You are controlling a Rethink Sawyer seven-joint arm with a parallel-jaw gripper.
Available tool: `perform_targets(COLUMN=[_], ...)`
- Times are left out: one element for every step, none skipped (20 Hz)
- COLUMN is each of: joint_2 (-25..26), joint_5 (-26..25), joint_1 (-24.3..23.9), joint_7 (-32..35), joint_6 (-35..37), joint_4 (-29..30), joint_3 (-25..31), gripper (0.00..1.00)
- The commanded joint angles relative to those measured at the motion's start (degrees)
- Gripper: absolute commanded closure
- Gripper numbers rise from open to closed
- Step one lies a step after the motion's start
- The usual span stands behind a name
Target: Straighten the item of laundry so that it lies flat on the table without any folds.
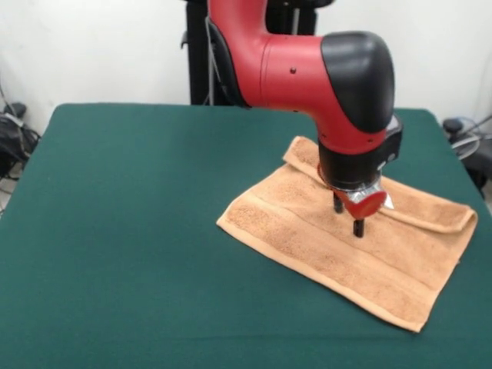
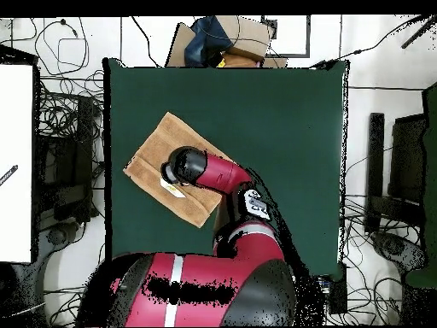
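The item of laundry [image 1: 304, 231], a light orange-brown towel, lies on the right part of the green table [image 1: 138, 231]. Its far edge is folded over into a long flap [image 1: 430, 209], and a small white label [image 1: 387, 201] shows beside the gripper. My gripper [image 1: 348, 217] hangs over the towel's middle, close to the flap, open, with two black fingers [image 1: 358, 228] apart and nothing between them. Whether the tips touch the cloth I cannot tell. In the overhead view the arm covers part of the towel [image 2: 162, 147] on the table [image 2: 290, 128], and the gripper is hidden under the wrist.
Cables and dark equipment [image 1: 14, 138] lie off the table's left side, more gear [image 1: 469, 138] off the right. From above, a cardboard box [image 2: 243, 38] sits beyond the far edge and a white board [image 2: 17, 162] stands at the left.
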Motion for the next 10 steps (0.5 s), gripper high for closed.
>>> perform_targets(joint_2=[12.19,12.06,12.09,12.12,12.26,12.41,12.56,12.81,13.05,13.29], joint_5=[-8.14,-8.51,-8.88,-9.24,-9.81,-10.38,-10.94,-11.61,-12.27,-12.98], joint_1=[-3.03,-2.97,-3.17,-3.36,-3.73,-4.11,-4.49,-4.90,-5.31,-5.90], joint_7=[-2.12,-2.16,-2.45,-2.74,-3.15,-3.56,-3.98,-4.41,-4.85,-5.47], joint_6=[-10.84,-10.49,-10.11,-9.74,-9.82,-9.90,-9.98,-10.31,-10.65,-10.90], joint_4=[-0.21,-0.40,-0.64,-0.88,-1.04,-1.20,-1.36,-1.51,-1.67,-1.82], joint_3=[-1.99,-2.27,-2.37,-2.46,-2.43,-2.40,-2.37,-2.36,-2.35,-2.21], gripper=[0.00,0.00,0.00,0.00,0.00,0.00,0.00,0.00,0.00,0.00])
